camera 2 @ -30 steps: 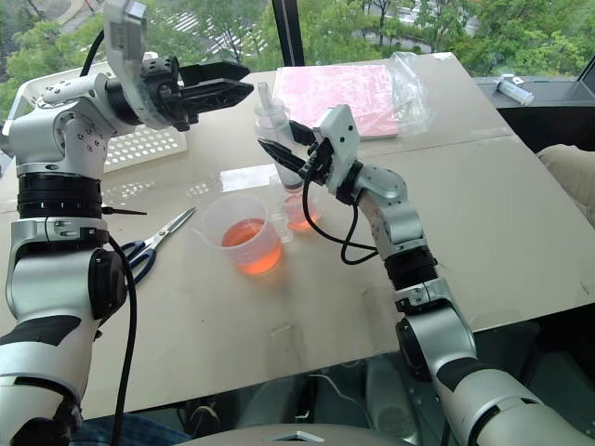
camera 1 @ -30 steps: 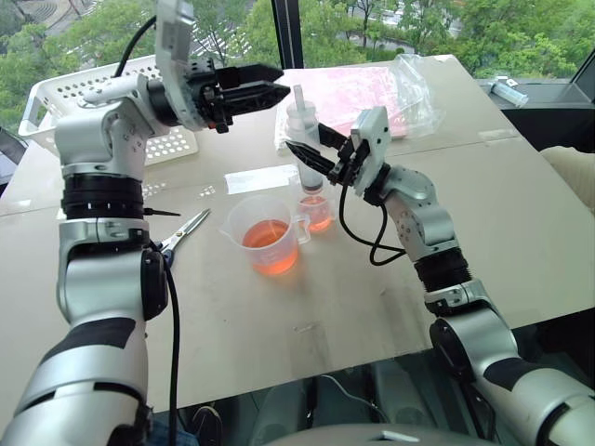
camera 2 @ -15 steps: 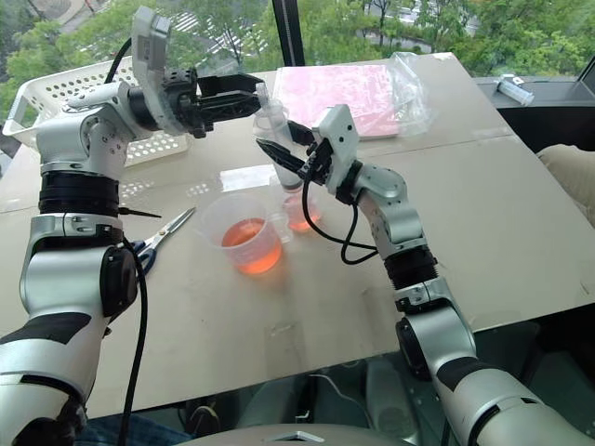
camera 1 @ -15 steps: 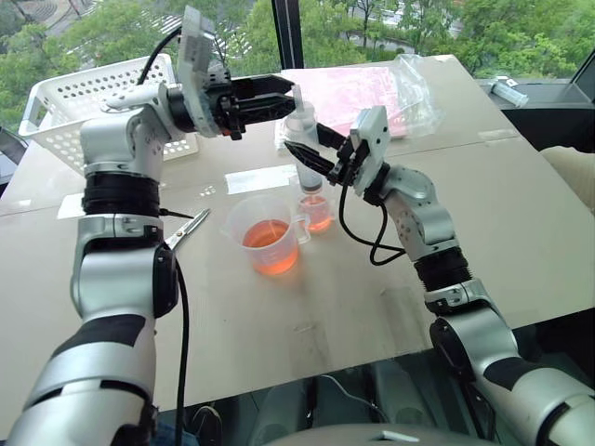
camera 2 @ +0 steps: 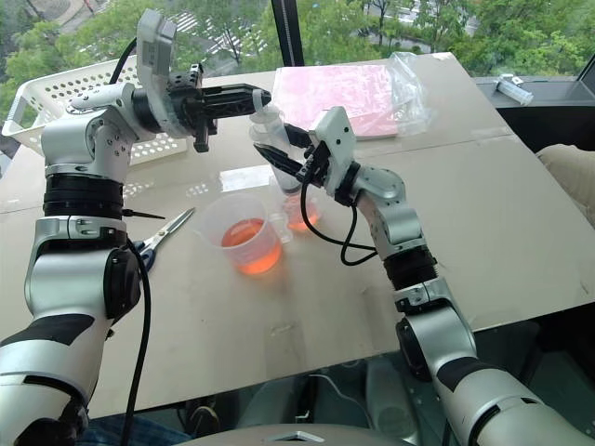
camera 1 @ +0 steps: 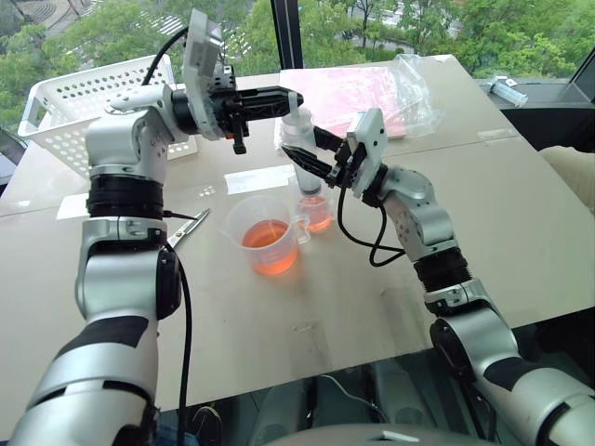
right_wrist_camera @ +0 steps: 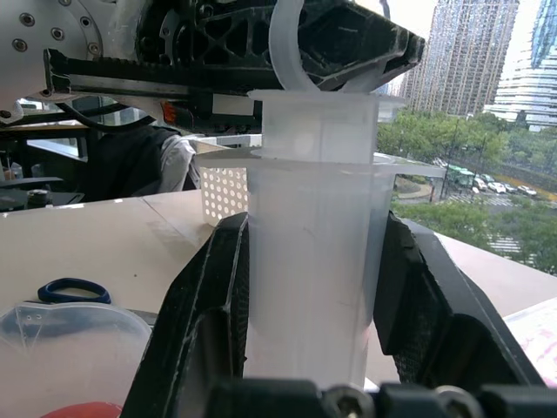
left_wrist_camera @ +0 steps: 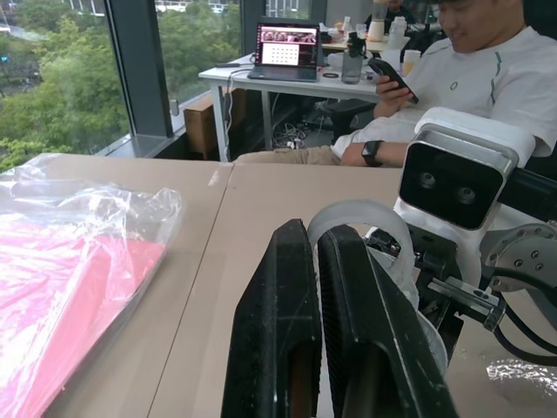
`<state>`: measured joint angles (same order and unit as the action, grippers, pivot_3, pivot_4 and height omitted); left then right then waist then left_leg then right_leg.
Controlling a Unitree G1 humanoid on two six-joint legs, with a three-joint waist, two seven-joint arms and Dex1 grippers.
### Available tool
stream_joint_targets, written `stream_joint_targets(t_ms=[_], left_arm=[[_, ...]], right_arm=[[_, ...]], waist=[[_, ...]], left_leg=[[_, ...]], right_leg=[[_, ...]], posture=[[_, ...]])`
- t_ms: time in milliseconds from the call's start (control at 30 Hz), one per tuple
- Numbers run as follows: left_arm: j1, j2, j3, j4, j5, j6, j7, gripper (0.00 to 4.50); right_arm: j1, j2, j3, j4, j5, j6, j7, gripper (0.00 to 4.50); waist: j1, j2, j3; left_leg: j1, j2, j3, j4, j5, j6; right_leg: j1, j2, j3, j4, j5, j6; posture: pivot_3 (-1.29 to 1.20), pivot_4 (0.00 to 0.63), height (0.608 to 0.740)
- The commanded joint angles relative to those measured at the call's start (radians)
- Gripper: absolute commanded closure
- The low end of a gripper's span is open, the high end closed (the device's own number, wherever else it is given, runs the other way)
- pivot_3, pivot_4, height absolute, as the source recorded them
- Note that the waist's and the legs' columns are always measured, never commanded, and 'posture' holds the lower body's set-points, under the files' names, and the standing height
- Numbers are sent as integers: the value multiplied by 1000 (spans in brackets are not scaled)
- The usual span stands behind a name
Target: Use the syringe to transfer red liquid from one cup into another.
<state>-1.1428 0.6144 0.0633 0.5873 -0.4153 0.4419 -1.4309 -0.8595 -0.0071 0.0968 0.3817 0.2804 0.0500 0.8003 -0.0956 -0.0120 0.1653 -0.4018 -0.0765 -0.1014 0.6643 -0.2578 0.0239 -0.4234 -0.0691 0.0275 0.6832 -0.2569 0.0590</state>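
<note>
The clear syringe (camera 1: 300,139) stands upright above the smaller cup (camera 1: 319,213), which holds a little red liquid. My right gripper (camera 1: 308,160) is shut on the syringe barrel (right_wrist_camera: 309,261), reaching in from the right. My left gripper (camera 1: 284,95) points level from the left and is shut at the white plunger ring (left_wrist_camera: 359,219) on top of the syringe. The larger spouted beaker (camera 1: 270,232) stands just left of the small cup, with red liquid (camera 1: 271,247) in its lower part.
Scissors (camera 1: 187,229) lie left of the beaker. A white basket (camera 1: 65,100) sits at the back left. A pink sheet in a plastic bag (camera 1: 372,84) lies behind the syringe. A person (left_wrist_camera: 474,61) sits at a far desk.
My left gripper's fingers were open and short of the syringe; they have come to the plunger top and closed on it. The right gripper and syringe have stayed put.
</note>
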Motion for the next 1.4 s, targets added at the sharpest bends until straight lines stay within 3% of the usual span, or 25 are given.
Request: stream_joint_targets(t_ms=[33,367,467,733,1033,1400], left_arm=[[30,-7,-37,-39,3,33,-27,4488],[52,-12,-32,-55,-12,98,-17,4488],[34,-10,-4,-62,-49,140,-19,3649],[21,86,74,-91,-117,185,-71,49],[9,169,135,-61,-131,188,-33,49],[119,162,116,-162,-159,233,-33,49]], right_arm=[[-81,10,-37,-49,32,-30,-16,2989],[-97,18,-52,-60,52,-15,-27,2989],[-79,21,-43,-67,50,-11,-21,2989],[-78,18,-56,-74,68,-2,-24,2989],[-64,26,-60,-161,119,72,-43,2989],[-107,44,-115,-235,230,201,-112,2989]], waist=[[0,0,0],[0,0,0],[1,0,0],[-2,0,0],[1,0,0],[1,0,0]], left_leg=[[0,0,0,0,0,0],[0,0,0,0,0,0],[0,0,0,0,0,0],[0,0,0,0,0,0],[0,0,0,1,0,0],[0,0,0,1,0,0]], right_leg=[[0,0,0,0,0,0],[0,0,0,0,0,0],[0,0,0,0,0,0],[-1,-1,0,2,0,0],[-1,-1,0,2,0,0],[-1,-1,1,4,0,0]], posture=[[0,150,740],[0,150,740],[0,150,740],[0,150,740],[0,150,740],[0,150,740]])
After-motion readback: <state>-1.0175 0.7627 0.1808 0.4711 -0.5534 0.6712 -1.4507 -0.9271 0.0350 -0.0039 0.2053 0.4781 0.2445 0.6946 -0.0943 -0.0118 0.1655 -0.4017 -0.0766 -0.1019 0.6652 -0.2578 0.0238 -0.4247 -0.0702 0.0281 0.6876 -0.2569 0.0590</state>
